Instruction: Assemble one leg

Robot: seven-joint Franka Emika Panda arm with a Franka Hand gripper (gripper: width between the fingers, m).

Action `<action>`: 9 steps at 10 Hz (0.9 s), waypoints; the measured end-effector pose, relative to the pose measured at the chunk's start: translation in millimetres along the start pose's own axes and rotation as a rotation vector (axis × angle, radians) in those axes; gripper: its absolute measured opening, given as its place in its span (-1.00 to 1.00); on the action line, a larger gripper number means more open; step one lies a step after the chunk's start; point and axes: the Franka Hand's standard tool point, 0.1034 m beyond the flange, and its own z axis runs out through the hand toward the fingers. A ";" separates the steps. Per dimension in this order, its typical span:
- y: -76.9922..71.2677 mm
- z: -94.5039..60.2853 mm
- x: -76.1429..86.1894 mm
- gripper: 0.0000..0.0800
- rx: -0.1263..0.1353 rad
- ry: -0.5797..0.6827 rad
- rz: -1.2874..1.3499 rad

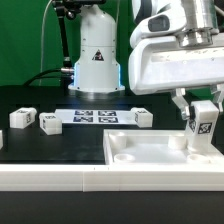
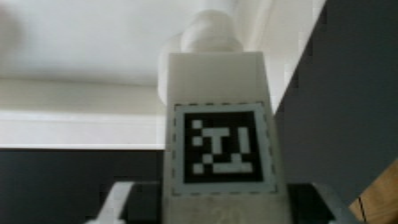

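Note:
My gripper (image 1: 203, 112) is shut on a leg (image 1: 204, 122), a small white block with a marker tag, held upright at the exterior view's right. The leg's lower end is over the near right corner of the large white panel (image 1: 150, 155). In the wrist view the held leg (image 2: 217, 110) fills the middle, its tag facing the camera, with my fingers (image 2: 125, 205) on both sides of its near end. Four other legs lie on the black table: one (image 1: 21, 118), a second (image 1: 49, 122), a third and a fourth.
The marker board (image 1: 95, 116) lies flat behind the panel, in front of the robot base (image 1: 97, 60). A white ledge (image 1: 50, 176) runs along the front at the exterior view's left. A green backdrop stands behind.

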 end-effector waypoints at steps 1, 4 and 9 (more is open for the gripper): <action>0.2 -4.1 3.4 -0.27 -0.001 0.006 -0.004; 5.8 -2.7 8.6 -0.27 -0.004 0.010 -0.011; 11.1 0.3 13.2 -0.27 -0.012 0.063 -0.010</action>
